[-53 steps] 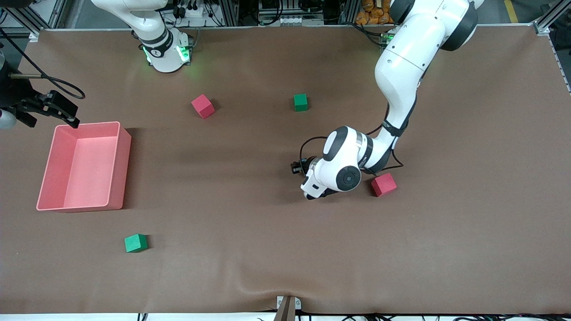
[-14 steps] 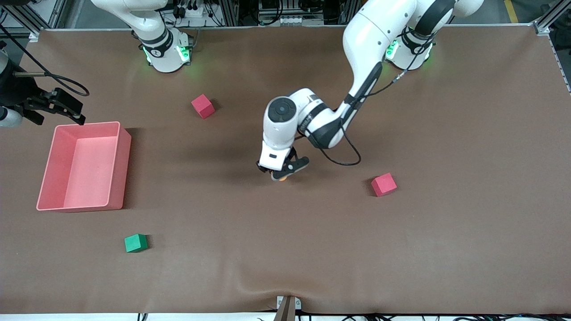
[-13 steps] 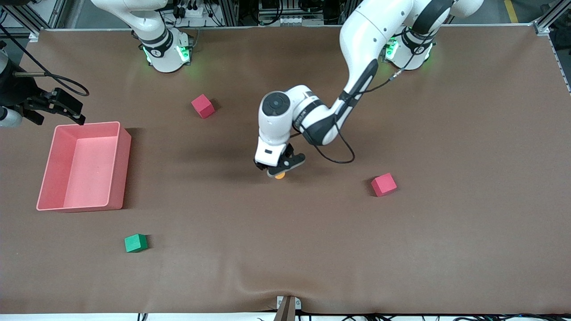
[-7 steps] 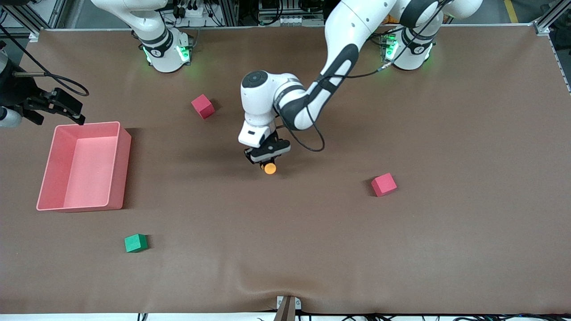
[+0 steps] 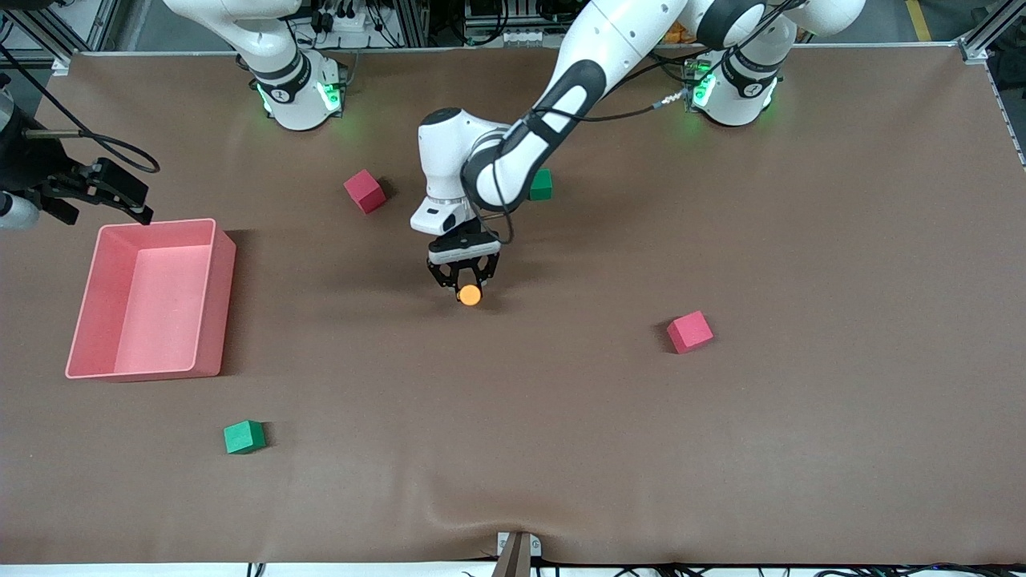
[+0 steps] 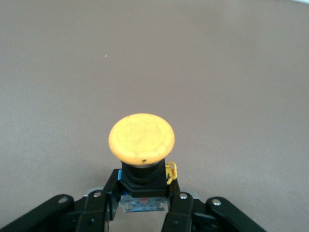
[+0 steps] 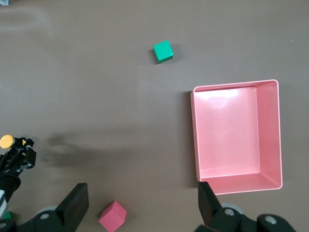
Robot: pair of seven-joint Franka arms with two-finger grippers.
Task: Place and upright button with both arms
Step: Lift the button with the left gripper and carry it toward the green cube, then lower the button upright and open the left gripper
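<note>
Your left gripper has its black fingers clamped on the black body of the small orange-capped push-button, which pokes out past the fingertips, cap outward, over the bare middle of the brown tabletop. In the front view, the button hangs just below the white left arm.

Around it, you have a pink cube and a green cube toward the arm bases, the green one partly covered by the arm. Another pink cube lies toward the left arm's end, well apart. A second green cube sits nearer the front camera.

Your right gripper waits with fingers spread wide above the edge of the open pink rectangular bin, holding nothing.
</note>
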